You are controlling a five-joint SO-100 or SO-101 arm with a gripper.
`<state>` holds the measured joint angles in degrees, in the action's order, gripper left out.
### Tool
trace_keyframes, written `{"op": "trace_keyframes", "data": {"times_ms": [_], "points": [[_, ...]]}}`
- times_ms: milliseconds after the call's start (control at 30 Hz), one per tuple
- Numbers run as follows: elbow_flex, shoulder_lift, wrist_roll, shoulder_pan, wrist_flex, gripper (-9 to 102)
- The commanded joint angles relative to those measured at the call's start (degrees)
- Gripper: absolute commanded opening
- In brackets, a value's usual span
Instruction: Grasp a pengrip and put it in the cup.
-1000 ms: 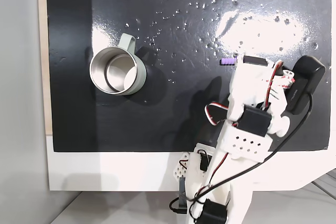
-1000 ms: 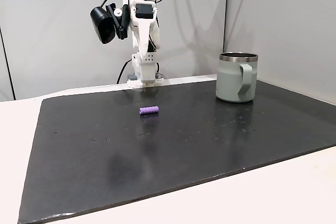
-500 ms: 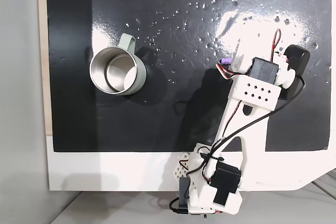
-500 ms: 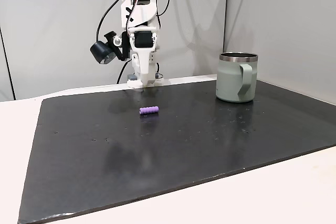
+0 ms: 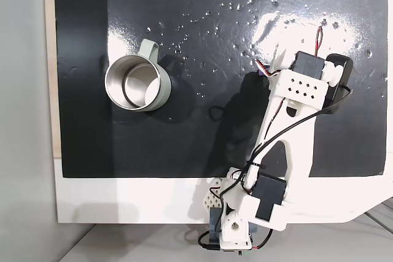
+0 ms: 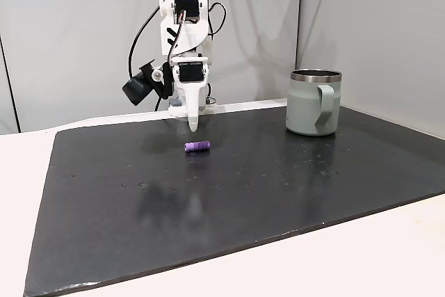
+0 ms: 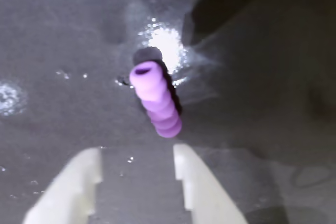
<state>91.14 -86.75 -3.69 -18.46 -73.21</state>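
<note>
The purple ribbed pengrip (image 6: 197,146) lies on the black mat, left of the middle in the side fixed view. In the wrist view the pengrip (image 7: 156,99) lies just ahead of my gripper (image 7: 137,153), which is open with nothing between its white fingers (image 7: 195,179). My gripper (image 6: 193,127) points down, its tip a little above the mat and just behind the pengrip. The grey-green cup (image 6: 314,102) stands upright far to the right, its handle facing the camera. From above, the cup (image 5: 136,83) sits at the mat's left, with its steel inside showing nothing in it.
The black mat (image 5: 202,127) covers a white table. The white arm (image 5: 287,145) reaches in from its base (image 5: 245,225) at the bottom edge of the top-down view. A grey wall stands behind the arm in the side view.
The arm has unfolded forward and down, bringing the gripper tip close above the mat just behind the pengrip. Pengrip and cup have not moved.
</note>
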Motion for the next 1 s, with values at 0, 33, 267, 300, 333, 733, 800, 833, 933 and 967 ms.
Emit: {"op": "trace_keyframes", "data": {"times_ms": [0,33,267,300,333,733,800,833,933,967], "points": [[-4.6,0.6,0.8,0.4,-1.1,22],[-4.9,1.2,0.8,0.4,-1.3,22],[-6.2,5.3,0.8,1.1,-1.3,21],[-6.4,6.0,0.9,1.1,-1.1,21],[-6.6,6.8,1.0,1.1,-1.0,21],[-7.3,13.1,1.2,1.0,0.1,14],[-7.3,13.5,1.2,1.0,0.3,8],[-7.3,13.7,1.2,1.0,0.3,5],[-7.3,14.1,1.2,1.0,0.3,0],[-7.2,14.1,1.2,1.0,0.3,0]]}}
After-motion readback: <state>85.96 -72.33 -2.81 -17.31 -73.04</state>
